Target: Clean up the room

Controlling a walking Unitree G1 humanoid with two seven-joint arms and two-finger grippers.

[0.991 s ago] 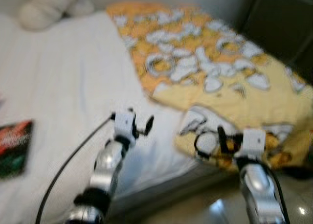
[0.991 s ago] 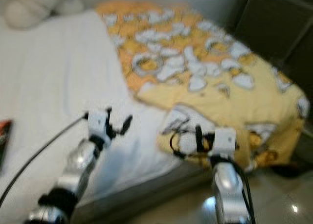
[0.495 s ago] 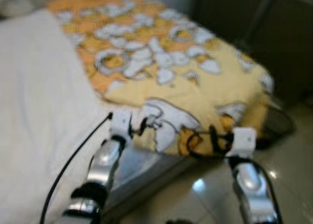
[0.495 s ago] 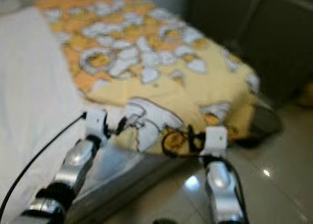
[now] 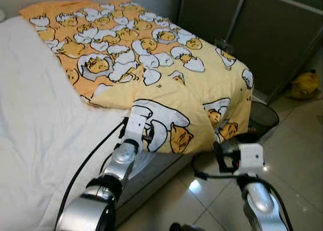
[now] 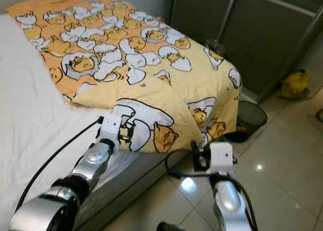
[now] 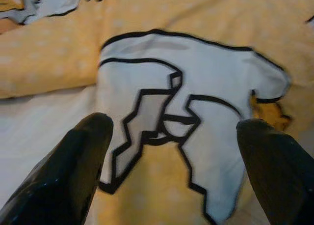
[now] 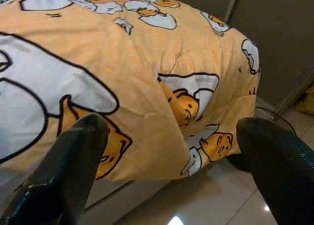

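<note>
The left gripper is spread wide at the folded-over corner of the yellow quilt printed with cartoon eggs, while the right gripper, also wide and holding nothing, hangs over the glossy tiled floor just beside the quilt's drooping lower edge. The quilt covers the far part of the white-sheeted bed, bunched and doubled back on itself. Both claws seem posed to catch its near edge, with the dark mesh waste bin just beyond the bed's corner.
</note>
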